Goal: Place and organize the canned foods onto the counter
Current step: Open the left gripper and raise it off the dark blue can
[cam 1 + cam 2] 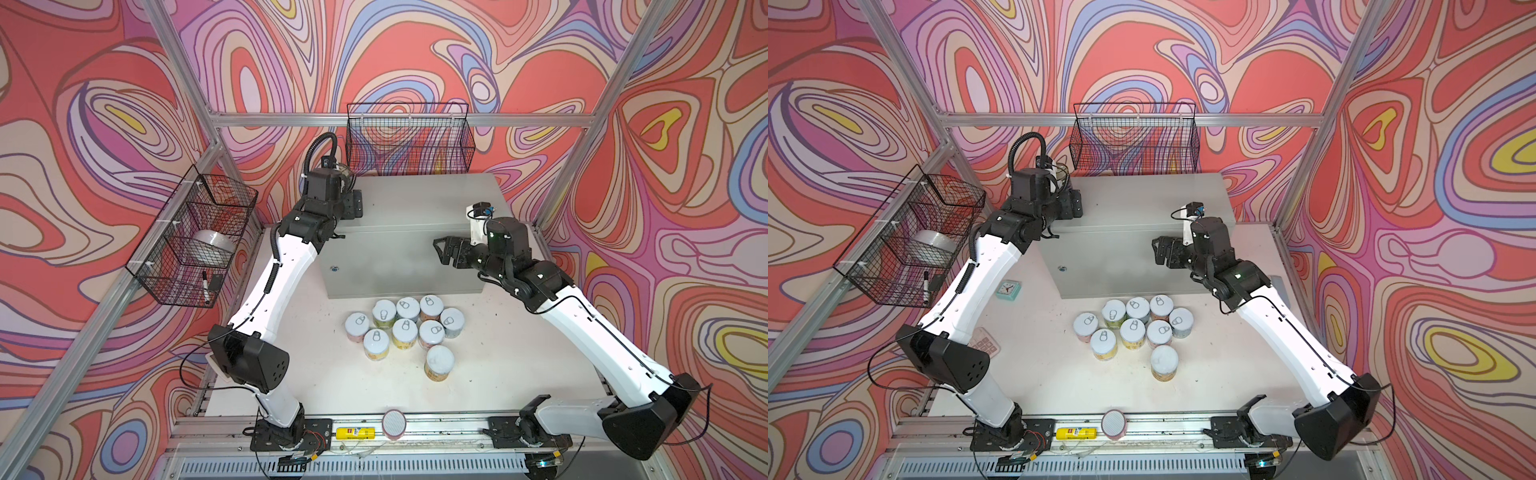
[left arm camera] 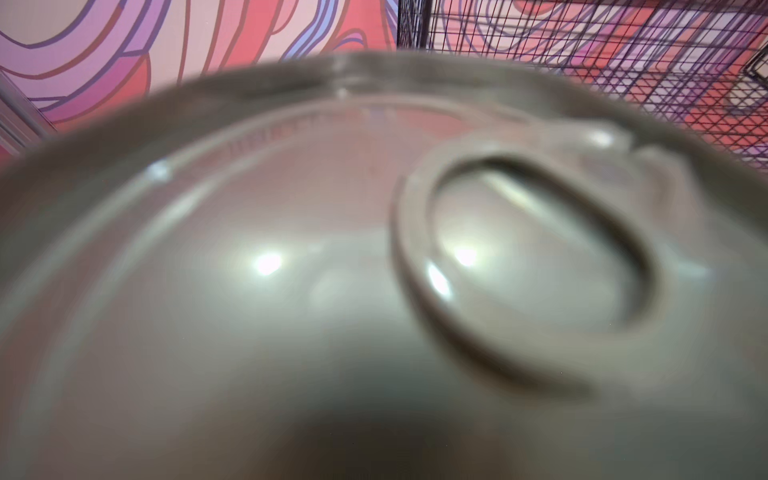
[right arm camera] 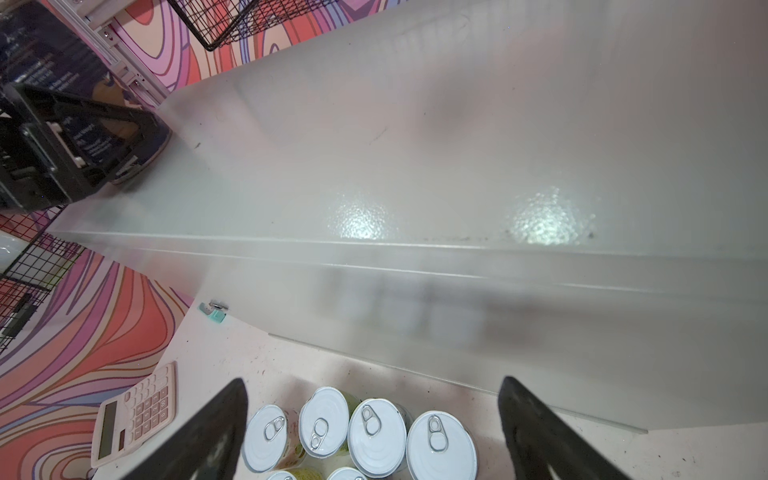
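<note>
Finding eight short cylindrical tins with white pull-tab lids and pastel labels [image 1: 405, 328] packed together on the white worktop [image 1: 498, 374], just in front of the large light-grey metal cabinet [image 1: 415, 208], with a taller yellow-orange-labelled tin [image 1: 439, 363] standing just apart on the near side. Spotting a tall dark-blue tin with a metal lid [image 3: 50, 58] already up on the cabinet's far left corner, between the fingers of the left pincer [image 3: 141, 129]; not managing to tell whether pinching it or merely flanking it (lid filling the left wrist view, blurred). Holding the right pincer [image 1: 441, 250] spread wide and empty, hovering over the cabinet's front edge above the cluster.

Judging the tins as rigid and, if full, fairly weighty, with smooth labels likely slippery. Taking hold best across the side wall, below the rim, with a firm squeeze, not by the pull-tab. Expecting trouble getting fingers between touching neighbours, so favouring an outer tin or the lone taller one first, with open room all round it.

Minding the cabinet's front lip when lifting, and the black wire basket [image 1: 409, 141] hanging over its back edge. Seeing most of the cabinet top bare, offering ample room for rows. Steering clear of the corner tin, sitting near two edges.
</note>
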You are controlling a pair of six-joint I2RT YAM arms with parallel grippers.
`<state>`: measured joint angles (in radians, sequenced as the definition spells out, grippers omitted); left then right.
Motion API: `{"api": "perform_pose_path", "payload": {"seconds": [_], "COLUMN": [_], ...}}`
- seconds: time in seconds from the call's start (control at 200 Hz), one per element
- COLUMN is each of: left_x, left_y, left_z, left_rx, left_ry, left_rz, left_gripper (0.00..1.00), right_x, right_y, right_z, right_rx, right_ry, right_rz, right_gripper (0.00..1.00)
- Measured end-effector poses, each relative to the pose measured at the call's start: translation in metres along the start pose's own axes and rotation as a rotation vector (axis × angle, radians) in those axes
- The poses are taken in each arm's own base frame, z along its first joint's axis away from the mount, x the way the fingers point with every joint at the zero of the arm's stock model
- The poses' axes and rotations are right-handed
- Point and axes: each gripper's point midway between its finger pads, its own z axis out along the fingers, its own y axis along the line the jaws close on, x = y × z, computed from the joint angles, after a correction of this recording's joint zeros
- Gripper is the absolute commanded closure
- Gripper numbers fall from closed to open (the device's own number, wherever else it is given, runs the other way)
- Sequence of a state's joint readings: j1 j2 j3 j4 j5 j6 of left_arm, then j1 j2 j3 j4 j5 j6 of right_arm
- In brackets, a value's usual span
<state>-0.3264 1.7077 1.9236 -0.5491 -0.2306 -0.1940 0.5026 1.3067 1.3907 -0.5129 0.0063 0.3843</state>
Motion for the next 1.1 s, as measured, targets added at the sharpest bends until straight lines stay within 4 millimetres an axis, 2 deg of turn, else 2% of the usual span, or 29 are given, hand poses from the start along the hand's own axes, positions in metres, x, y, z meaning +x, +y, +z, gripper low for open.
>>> {"api": "perform_pose_path", "payload": {"seconds": [0.32, 0.571, 0.846, 1.101], "left_x": [-0.014, -0.023, -0.036, -0.038], "left_y": [0.018, 0.029, 0.032, 0.031], "left_z": [0.007, 0.023, 0.035, 0.049], "left_rx": [-0.038, -0.062, -0.066, -0.060], "left_ry": [-0.028, -0.049, -0.079, -0.082], "left_rz": [0.004, -0.001, -0.003, -0.006], "left_gripper": [0.12, 0.14, 0.13, 0.13], "right_x": [-0.001, 0.006, 0.011, 0.011], "right_y": [0.000, -0.002, -0.004, -0.005], "right_z": [0.001, 0.012, 0.021, 0.028], "right_rx": [-0.002, 0.008, 0.016, 0.019], "right_ry": [-0.004, 0.020, 0.040, 0.043], "right_rz": [0.000, 0.004, 0.018, 0.021], "right_gripper": [0.03, 0.04, 0.04, 0.04]}}
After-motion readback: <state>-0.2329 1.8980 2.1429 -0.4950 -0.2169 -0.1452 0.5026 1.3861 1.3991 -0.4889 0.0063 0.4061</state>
